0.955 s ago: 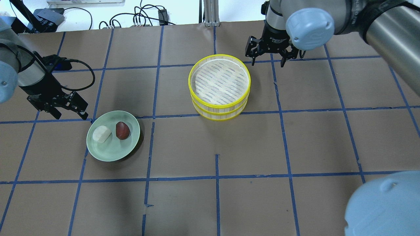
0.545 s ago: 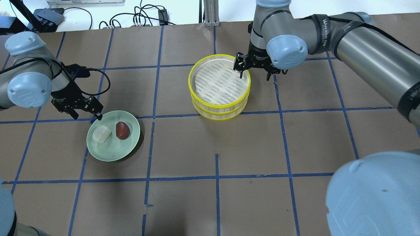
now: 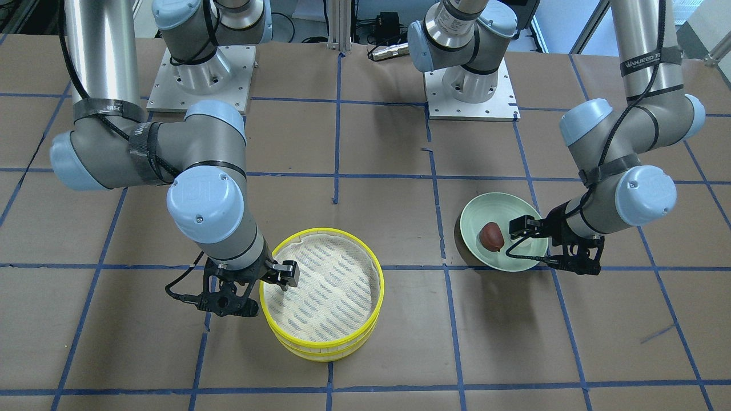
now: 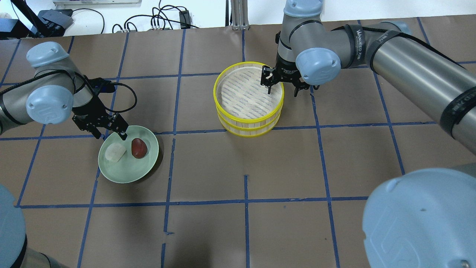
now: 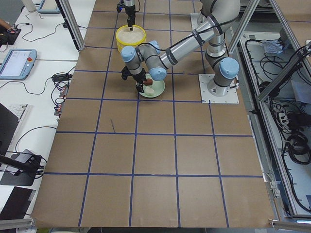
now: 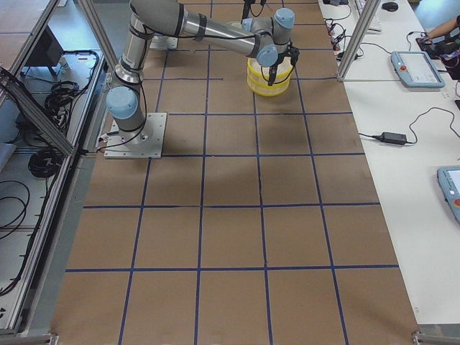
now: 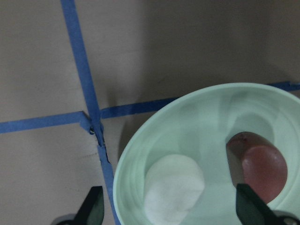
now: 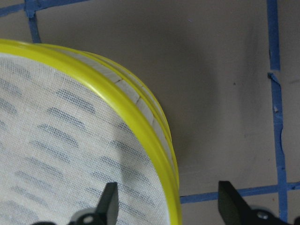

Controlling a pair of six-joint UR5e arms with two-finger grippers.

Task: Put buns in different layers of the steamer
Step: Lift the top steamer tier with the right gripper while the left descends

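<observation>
Two items for steaming, none yet moved: white bun (image 4: 115, 152) and reddish-brown bun (image 4: 139, 147), side by side on one pale green plate (image 4: 128, 178), left part of tabletop (image 4: 245, 230). One steamer (image 4: 248, 128), two trays, stacked; top tray (image 4: 243, 95) empty, lower one hidden. Two claws, both repositioned within the last second. Left claw (image 4: 111, 134), formerly out beside the plate, now over its far rim above the white bun, spread wide, holding nothing. Right claw (image 4: 282, 90), formerly beyond the steamer, now astride the top tray's rim, one finger inside, one outside, not closed on it. Likely meaning: the top tray is about to be lifted and the white bun picked first.
</observation>
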